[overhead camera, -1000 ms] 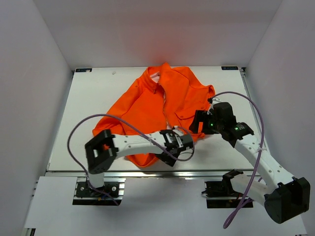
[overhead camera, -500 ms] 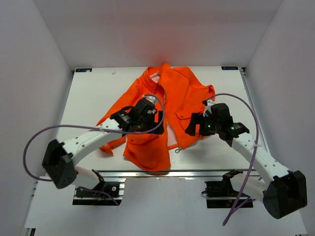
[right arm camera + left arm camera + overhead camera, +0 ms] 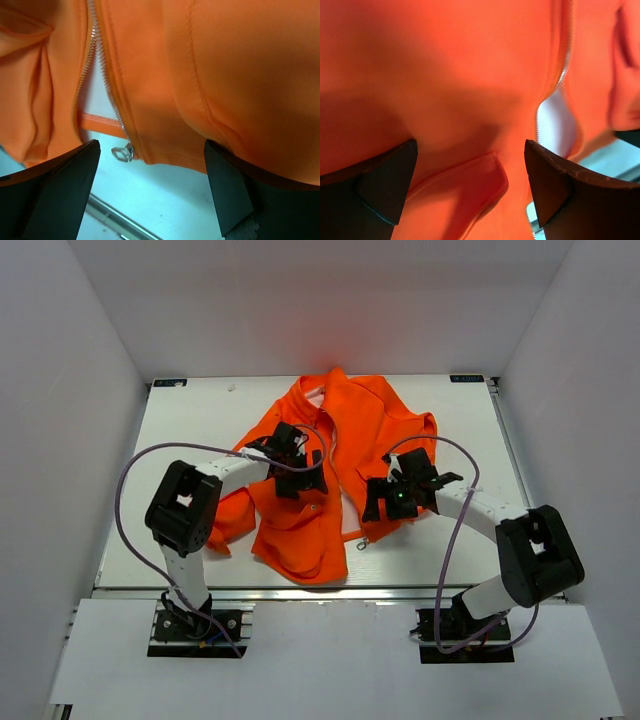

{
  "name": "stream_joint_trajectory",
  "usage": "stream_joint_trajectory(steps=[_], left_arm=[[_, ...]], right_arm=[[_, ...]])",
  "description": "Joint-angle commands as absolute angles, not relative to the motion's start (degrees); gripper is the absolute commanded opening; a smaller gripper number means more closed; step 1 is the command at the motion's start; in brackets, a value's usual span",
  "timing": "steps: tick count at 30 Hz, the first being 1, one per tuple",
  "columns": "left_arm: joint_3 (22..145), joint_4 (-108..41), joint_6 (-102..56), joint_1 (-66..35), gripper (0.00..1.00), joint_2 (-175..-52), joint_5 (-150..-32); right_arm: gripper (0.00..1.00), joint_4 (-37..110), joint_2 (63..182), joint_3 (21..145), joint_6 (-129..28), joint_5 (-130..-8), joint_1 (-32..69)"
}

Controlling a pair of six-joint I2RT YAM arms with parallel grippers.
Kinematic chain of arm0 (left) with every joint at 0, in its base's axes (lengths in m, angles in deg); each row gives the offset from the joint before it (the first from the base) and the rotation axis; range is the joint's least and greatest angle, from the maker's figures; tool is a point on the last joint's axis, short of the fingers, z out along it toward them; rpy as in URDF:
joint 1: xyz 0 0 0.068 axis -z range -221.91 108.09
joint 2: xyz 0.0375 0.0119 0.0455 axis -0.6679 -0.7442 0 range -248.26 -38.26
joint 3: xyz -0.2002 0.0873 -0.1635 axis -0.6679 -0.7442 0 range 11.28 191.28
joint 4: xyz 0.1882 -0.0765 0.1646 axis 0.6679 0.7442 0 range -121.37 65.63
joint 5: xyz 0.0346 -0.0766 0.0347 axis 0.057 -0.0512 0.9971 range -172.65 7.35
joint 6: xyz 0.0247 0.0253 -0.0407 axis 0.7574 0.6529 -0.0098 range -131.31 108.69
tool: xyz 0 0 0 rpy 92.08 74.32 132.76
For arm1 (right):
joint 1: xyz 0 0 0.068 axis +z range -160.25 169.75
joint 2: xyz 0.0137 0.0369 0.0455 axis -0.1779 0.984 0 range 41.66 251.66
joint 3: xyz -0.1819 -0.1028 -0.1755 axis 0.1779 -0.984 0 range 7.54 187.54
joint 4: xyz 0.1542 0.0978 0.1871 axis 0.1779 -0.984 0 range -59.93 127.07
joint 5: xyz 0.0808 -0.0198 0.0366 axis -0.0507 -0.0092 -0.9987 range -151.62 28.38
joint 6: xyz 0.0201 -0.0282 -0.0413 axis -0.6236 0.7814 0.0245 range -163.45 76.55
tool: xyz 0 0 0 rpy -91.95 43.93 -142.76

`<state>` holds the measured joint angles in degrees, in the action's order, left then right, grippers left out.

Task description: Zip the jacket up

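Observation:
The orange jacket [image 3: 340, 440] lies open on the table, collar at the far side, its two front panels side by side with a narrow gap. My left gripper [image 3: 303, 476] is open over the left panel; in the left wrist view [image 3: 470, 150] a pocket flap [image 3: 465, 195] lies between its fingers, and zipper teeth [image 3: 563, 70] edge the pale lining [image 3: 555, 125]. My right gripper [image 3: 383, 502] is open over the right panel's lower edge. In the right wrist view [image 3: 150, 150] the metal zipper pull [image 3: 120, 152] hangs at the hem beside the zipper teeth [image 3: 106, 85]. The pull also shows in the top view [image 3: 360, 544].
The white table [image 3: 180, 460] is walled by white panels on three sides. Its near edge is a metal rail [image 3: 400, 590]. Purple cables loop from both arms over the jacket [image 3: 130, 480]. The table surface shows under the hem in the right wrist view [image 3: 165, 200].
The left arm has swung from the jacket's front hem back over the left panel. The right gripper has moved left and nearer the hem. The left panel now lies spread out flatter.

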<state>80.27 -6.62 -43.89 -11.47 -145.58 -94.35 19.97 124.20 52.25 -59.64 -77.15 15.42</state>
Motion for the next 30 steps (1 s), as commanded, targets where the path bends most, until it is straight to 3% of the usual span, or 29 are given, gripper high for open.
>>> stream_joint_trajectory(steps=[1,9,13,22,30], left_arm=[[81.41,-12.46,-42.60,-12.37,0.98,-152.24,-96.36],[95.46,-13.27,-41.11,-19.14,0.98,-164.28,-93.72],[102.51,-10.37,-39.45,-21.16,0.98,-164.30,-93.20],[87.23,-7.30,-37.06,-21.17,0.98,-136.80,-87.84],[72.38,-4.65,-40.05,-21.08,0.98,-119.04,-88.18]], right_arm=[[0.89,22.83,127.07,55.61,-57.61,-73.85,15.50],[0.89,26.96,130.08,59.74,-53.57,-69.89,16.03],[0.89,28.19,122.97,58.87,-48.47,-59.28,24.18],[0.89,26.87,118.30,54.39,-52.07,-61.09,27.02],[0.84,25.22,124.17,56.75,-53.83,-61.98,27.37]])
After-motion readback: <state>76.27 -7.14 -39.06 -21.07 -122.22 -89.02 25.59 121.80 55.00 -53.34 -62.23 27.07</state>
